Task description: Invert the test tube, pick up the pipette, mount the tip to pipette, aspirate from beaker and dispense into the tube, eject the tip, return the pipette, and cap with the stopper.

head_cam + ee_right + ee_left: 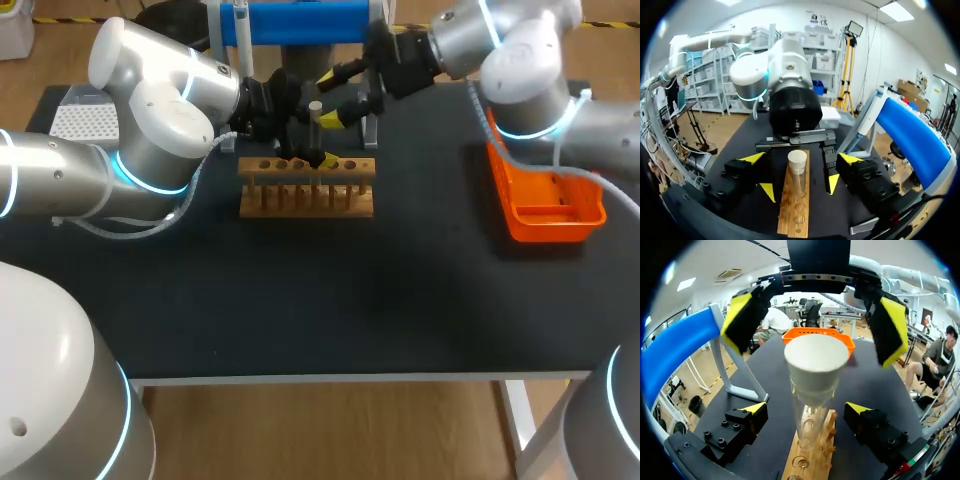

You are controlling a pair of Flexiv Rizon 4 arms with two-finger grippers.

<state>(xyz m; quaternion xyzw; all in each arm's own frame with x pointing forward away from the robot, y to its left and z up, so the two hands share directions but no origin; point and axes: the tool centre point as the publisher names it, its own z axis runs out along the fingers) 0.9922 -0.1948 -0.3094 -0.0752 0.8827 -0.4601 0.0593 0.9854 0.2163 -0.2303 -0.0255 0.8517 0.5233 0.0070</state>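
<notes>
A clear test tube (pixel 314 135) stands upright in the wooden rack (pixel 305 190), with a white stopper (pixel 315 105) in its mouth. My left gripper (pixel 305 156) is open low around the tube, its fingers on either side and clear of the glass. My right gripper (pixel 331 97) is open at stopper height, with both fingers away from it. In the left wrist view the stopper (pixel 815 361) and tube (pixel 811 415) rise between my left gripper (pixel 807 412), with my right gripper (pixel 816 322) beyond. In the right wrist view the tube (pixel 797 175) stands ahead of my right gripper (pixel 801 160).
An orange tray (pixel 545 208) lies at the right of the black table. The blue pipette stand (pixel 300 22) rises behind the rack. A white tip box (pixel 84 122) sits at the far left. The rack (pixel 794 207) has several empty holes.
</notes>
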